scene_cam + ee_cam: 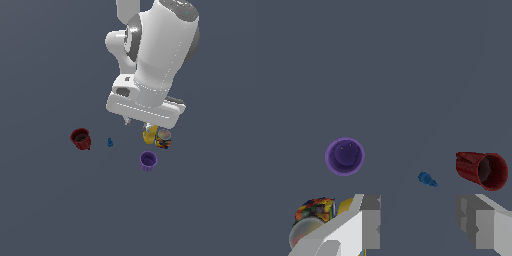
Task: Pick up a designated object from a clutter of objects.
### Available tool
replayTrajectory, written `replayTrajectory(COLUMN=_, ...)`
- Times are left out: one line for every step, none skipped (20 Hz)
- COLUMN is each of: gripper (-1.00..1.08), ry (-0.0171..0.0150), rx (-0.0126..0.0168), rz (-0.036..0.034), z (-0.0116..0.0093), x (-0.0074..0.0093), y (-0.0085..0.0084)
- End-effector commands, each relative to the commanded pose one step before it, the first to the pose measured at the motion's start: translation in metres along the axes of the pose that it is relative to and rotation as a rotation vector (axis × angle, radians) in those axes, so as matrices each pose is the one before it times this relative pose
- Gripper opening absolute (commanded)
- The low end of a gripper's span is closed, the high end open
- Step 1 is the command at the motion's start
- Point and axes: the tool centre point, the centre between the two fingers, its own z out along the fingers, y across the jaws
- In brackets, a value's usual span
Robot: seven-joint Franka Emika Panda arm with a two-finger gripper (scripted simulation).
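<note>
Presently, the gripper [418,222] is held spread wide and empty above the floor. The purple cup [345,156] is found upright, mouth upward, just ahead of one finger [368,220], offset from the gap, untouched.

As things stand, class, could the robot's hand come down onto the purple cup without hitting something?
Probably yes. The purple cup stands upright and apart from the yellow bottle and multicoloured can, nothing covers it, and the open hand holds nothing.

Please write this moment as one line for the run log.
phase: approach | claw: open, empty, above the clutter | target: small ribbed purple cup, upright, not grasped | near target: yellow bottle, multicoloured can
</note>
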Motion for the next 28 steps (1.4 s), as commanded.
replayTrajectory(gripper=0.28, ry=0.00503, rx=-0.02403, rz=0.03435, z=0.00774, x=0.00181, y=-0.00514)
replayTrajectory(gripper=0.28, ry=0.00237, rx=-0.00922, rz=0.01323, z=0.00302, x=0.00057, y=-0.00216)
replayTrajectory(gripper=0.28, ry=0.00264, rx=-0.00911, rz=0.01316, z=0.00300, x=0.00051, y=-0.00222)
replayTrajectory(gripper=0.28, ry=0.00290, rx=-0.00898, rz=0.01308, z=0.00298, x=0.00046, y=-0.00227)
replayTrajectory(gripper=0.28, ry=0.00316, rx=-0.00886, rz=0.01302, z=0.00296, x=0.00040, y=-0.00232)
replayTrajectory(gripper=0.28, ry=0.00342, rx=-0.00872, rz=0.01295, z=0.00294, x=0.00033, y=-0.00237)
replayTrajectory(gripper=0.28, ry=0.00367, rx=-0.00858, rz=0.01289, z=0.00291, x=0.00027, y=-0.00242)
replayTrajectory(gripper=0.28, ry=0.00391, rx=-0.00843, rz=0.01282, z=0.00289, x=0.00021, y=-0.00247)
replayTrajectory(gripper=0.28, ry=0.00415, rx=-0.00827, rz=0.01274, z=0.00287, x=0.00014, y=-0.00252)
replayTrajectory(gripper=0.28, ry=0.00439, rx=-0.00811, rz=0.01269, z=0.00285, x=0.00007, y=-0.00256)
replayTrajectory(gripper=0.28, ry=0.00462, rx=-0.00794, rz=0.01262, z=0.00283, x=0.00000, y=-0.00260)
replayTrajectory(gripper=0.28, ry=0.00484, rx=-0.00776, rz=0.01255, z=0.00281, x=-0.00007, y=-0.00264)
replayTrajectory(gripper=0.28, ry=0.00506, rx=-0.00759, rz=0.01250, z=0.00278, x=-0.00014, y=-0.00267)
replayTrajectory(gripper=0.28, ry=0.00527, rx=-0.00739, rz=0.01242, z=0.00276, x=-0.00022, y=-0.00271)
replayTrajectory(gripper=0.28, ry=0.00548, rx=-0.00721, rz=0.01238, z=0.00274, x=-0.00029, y=-0.00273)
replayTrajectory(gripper=0.28, ry=0.00567, rx=-0.00699, rz=0.01229, z=0.00271, x=-0.00037, y=-0.00277)
replayTrajectory(gripper=0.28, ry=0.00587, rx=-0.00680, rz=0.01225, z=0.00269, x=-0.00045, y=-0.00279)
replayTrajectory(gripper=0.28, ry=0.00605, rx=-0.00658, rz=0.01218, z=0.00267, x=-0.00053, y=-0.00282)
replayTrajectory(gripper=0.28, ry=0.00623, rx=-0.00637, rz=0.01213, z=0.00264, x=-0.00061, y=-0.00284)
replayTrajectory(gripper=0.28, ry=0.00640, rx=-0.00614, rz=0.01206, z=0.00262, x=-0.00069, y=-0.00287)
replayTrajectory(gripper=0.28, ry=0.00657, rx=-0.00593, rz=0.01201, z=0.00259, x=-0.00077, y=-0.00288)
replayTrajectory(gripper=0.28, ry=0.00673, rx=-0.00569, rz=0.01195, z=0.00257, x=-0.00086, y=-0.00290)
replayTrajectory(gripper=0.28, ry=0.00688, rx=-0.00546, rz=0.01189, z=0.00254, x=-0.00094, y=-0.00291)
replayTrajectory(gripper=0.28, ry=0.00702, rx=-0.00522, rz=0.01183, z=0.00252, x=-0.00102, y=-0.00292)
replayTrajectory(gripper=0.28, ry=0.00716, rx=-0.00498, rz=0.01179, z=0.00249, x=-0.00111, y=-0.00293)
replayTrajectory(gripper=0.28, ry=0.00728, rx=-0.00473, rz=0.01172, z=0.00247, x=-0.00119, y=-0.00294)
replayTrajectory(gripper=0.28, ry=0.00742, rx=-0.00449, rz=0.01169, z=0.00244, x=-0.00127, y=-0.00293)
replayTrajectory(gripper=0.28, ry=0.00752, rx=-0.00423, rz=0.01161, z=0.00242, x=-0.00136, y=-0.00294)
